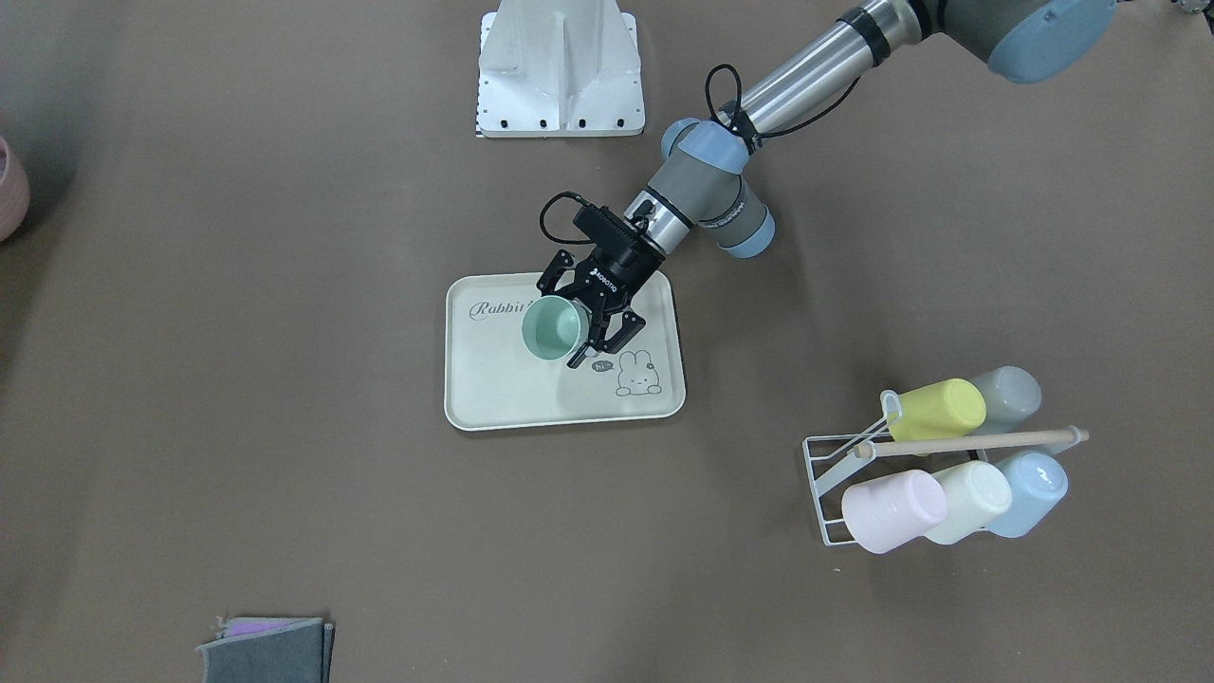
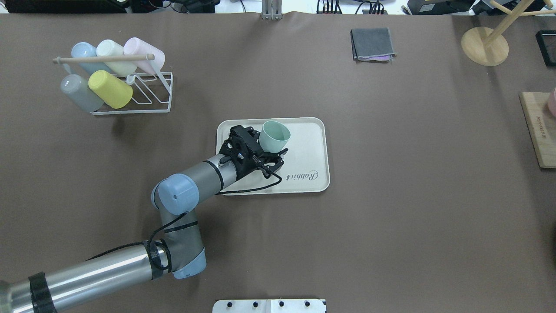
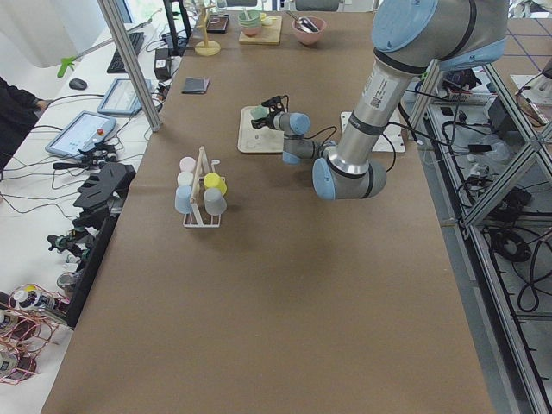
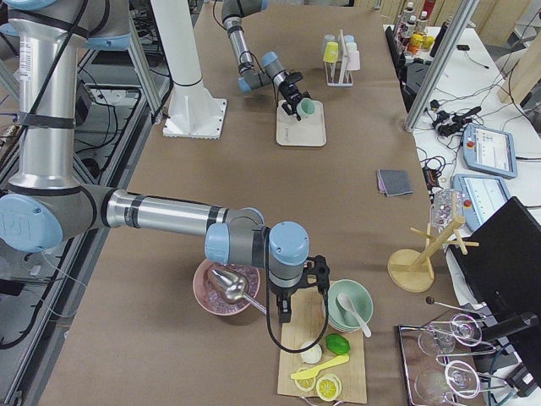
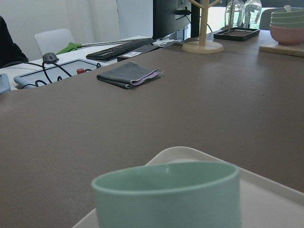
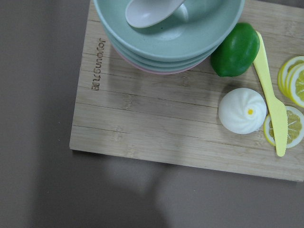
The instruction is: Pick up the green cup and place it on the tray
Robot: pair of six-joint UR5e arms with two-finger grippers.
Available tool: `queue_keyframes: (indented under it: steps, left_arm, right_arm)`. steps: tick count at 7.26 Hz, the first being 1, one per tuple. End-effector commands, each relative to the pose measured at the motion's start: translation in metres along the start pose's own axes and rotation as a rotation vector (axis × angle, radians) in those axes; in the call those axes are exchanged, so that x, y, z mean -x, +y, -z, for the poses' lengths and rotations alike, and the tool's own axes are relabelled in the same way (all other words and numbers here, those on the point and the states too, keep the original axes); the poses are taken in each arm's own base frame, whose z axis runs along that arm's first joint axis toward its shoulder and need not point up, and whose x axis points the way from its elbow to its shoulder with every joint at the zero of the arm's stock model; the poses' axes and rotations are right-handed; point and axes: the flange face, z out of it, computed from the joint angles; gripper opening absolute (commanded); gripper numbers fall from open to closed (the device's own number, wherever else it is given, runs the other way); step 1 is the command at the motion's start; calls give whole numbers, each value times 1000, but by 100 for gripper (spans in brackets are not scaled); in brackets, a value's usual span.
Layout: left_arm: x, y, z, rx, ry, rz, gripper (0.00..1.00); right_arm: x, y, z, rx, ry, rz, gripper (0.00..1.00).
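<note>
Left gripper (image 1: 565, 323) — marked ROBOTIQ — clamps the cup (image 1: 548, 331) above the "Rabbit" tray (image 1: 503, 398); right gripper (image 4: 284, 311) jaws: open.

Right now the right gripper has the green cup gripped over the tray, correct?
Wrong side: the left gripper has it. The overhead exterior view shows it coming in from the left, shut on the green cup over the tray.

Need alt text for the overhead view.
The left gripper holds a green cup, tilted, over a cream tray at centre. A wire rack with five pastel cups stands at upper left; a folded grey cloth lies near the far edge.
</note>
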Motion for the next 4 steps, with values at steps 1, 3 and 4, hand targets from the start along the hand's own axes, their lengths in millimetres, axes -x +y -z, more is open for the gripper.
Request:
queue_keyframes:
  steps: [1,3,4]
  left_arm:
    - [0,-2,0,-3,0,1,78]
    - [1,-1,0,-2,-2,0,83]
    - [1,-5,1,-10,0,2,85]
  right_arm:
    - [0,0,0,0,-1,-1,100]
    - [0,0,0,0,-1,0,100]
    - [0,0,0,0,-1,0,100]
